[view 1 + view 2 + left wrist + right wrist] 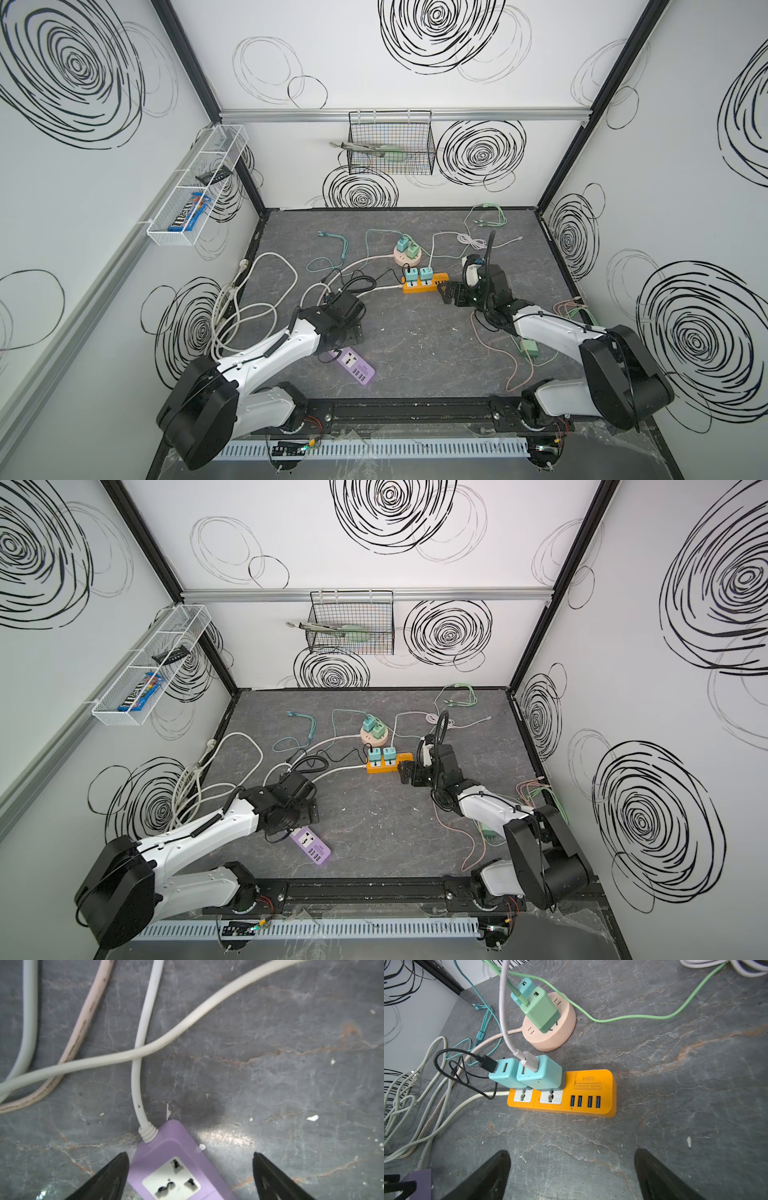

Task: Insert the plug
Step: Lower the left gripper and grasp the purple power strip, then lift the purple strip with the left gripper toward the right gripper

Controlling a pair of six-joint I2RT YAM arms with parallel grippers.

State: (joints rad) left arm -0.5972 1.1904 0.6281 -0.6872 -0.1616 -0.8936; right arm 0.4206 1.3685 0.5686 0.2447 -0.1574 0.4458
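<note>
A purple power strip (166,1142) with a white universal socket (172,1178) lies near the table's front. My left gripper (190,1155) hangs open right over its cord end, one finger beside the strip's edge and the other well clear. In both top views this gripper (345,337) sits above the purple strip (356,366). A loose green plug adapter (528,348) lies at the right, partly under the right arm. My right gripper (572,1153) is open and empty above bare table, just short of the orange power strip (591,1084), which carries two teal adapters (539,1073).
A round pink socket hub (560,1032) holds a green and a teal adapter behind the orange strip. White cords (249,307) loop over the left of the table, and thin green and pink cables (515,365) trail at the right. A black wire basket (390,145) hangs on the back wall.
</note>
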